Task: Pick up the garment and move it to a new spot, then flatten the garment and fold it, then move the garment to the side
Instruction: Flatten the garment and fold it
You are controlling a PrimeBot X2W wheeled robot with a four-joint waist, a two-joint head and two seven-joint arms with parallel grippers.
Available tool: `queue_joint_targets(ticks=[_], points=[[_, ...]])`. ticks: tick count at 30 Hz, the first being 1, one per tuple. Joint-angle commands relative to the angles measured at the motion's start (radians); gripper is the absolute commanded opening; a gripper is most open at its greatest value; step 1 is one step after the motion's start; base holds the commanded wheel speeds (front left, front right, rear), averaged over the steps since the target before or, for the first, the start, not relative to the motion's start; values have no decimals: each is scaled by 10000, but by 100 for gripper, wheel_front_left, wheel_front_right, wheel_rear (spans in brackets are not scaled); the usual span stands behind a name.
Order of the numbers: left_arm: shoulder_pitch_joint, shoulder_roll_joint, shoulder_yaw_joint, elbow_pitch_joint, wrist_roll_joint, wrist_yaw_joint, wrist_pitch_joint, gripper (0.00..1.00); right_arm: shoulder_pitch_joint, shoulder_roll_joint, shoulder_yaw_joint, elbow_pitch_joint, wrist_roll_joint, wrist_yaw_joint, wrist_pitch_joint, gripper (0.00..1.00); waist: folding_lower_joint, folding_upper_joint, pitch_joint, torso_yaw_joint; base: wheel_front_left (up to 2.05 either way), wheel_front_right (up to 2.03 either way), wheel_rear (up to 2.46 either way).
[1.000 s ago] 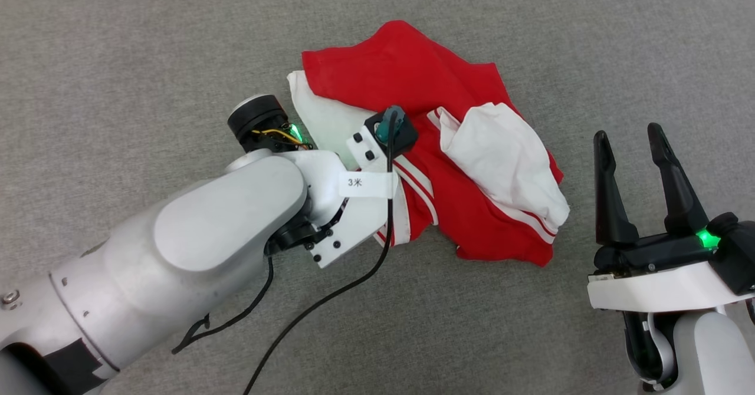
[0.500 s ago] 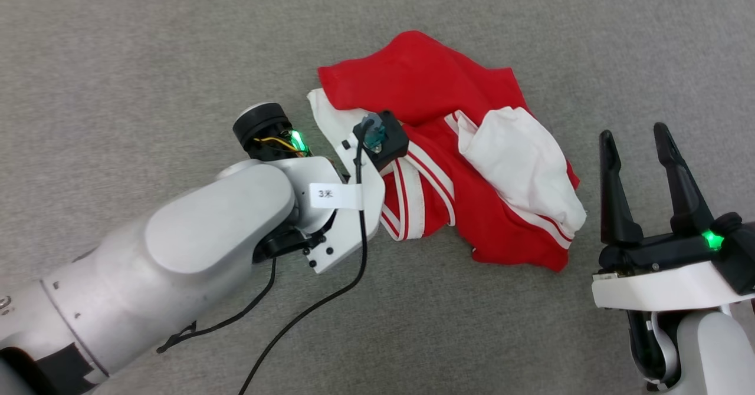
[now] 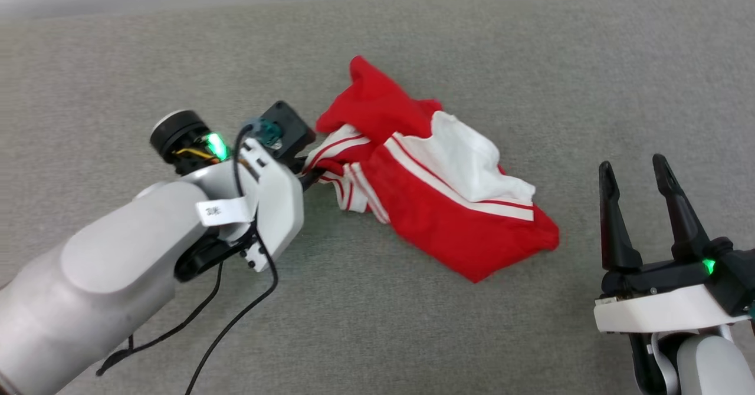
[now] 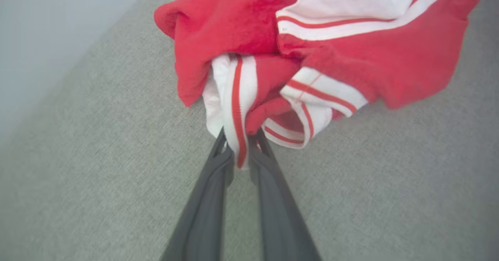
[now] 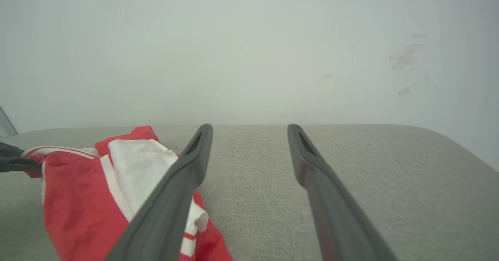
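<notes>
Gripping the garment [image 3: 448, 224] by its striped trim with the left gripper [image 4: 237, 144]. Holding the right gripper [image 3: 634, 171] agape, well right of the garment. Can read '3米' on the white tag [image 3: 223, 211] left of the garment.

grey fabric surface [image 3: 413, 336] | pale wall [image 5: 249, 39] | dark scuffs [image 5: 405, 60] on wall

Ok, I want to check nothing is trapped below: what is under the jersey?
The grey surface runs out from beneath the garment on every side; one striped edge is pinched by the left gripper. What lies beneath the bunched folds is covered.
</notes>
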State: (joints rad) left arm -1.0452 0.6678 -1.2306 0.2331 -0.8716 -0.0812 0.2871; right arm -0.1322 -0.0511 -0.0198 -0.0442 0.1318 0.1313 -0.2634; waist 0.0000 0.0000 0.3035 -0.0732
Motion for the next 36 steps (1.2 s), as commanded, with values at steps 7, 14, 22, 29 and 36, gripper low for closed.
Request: queue_joint_targets(ticks=[7,14,22,29,36], points=[[1230,1049,441,-831,-459,1062,-751,0,357,15,-18,69,-120,-10,-20,100,0,0,-546,556,0,0,0],[3107,1726,471,-1308,-1327,2109,-1341,0,579,15,-76,133,-187,-10,-20,100,0,0,-838,692,0,0,0],[4885,1237,261,-744,-2341,2256,-1936,0,755,17,-108,193,-312,-10,-20,100,0,0,-1038,786,0,0,0],[5176,430,572,167,-2202,2342,-3337,100,762,17,-152,169,-476,-10,-20,100,0,0,-1218,911,0,0,0],[5470,-58,1405,362,-1614,3340,-5327,100,336,-194,-312,-225,-866,-10,-20,100,0,0,-1491,1127,0,0,0]])
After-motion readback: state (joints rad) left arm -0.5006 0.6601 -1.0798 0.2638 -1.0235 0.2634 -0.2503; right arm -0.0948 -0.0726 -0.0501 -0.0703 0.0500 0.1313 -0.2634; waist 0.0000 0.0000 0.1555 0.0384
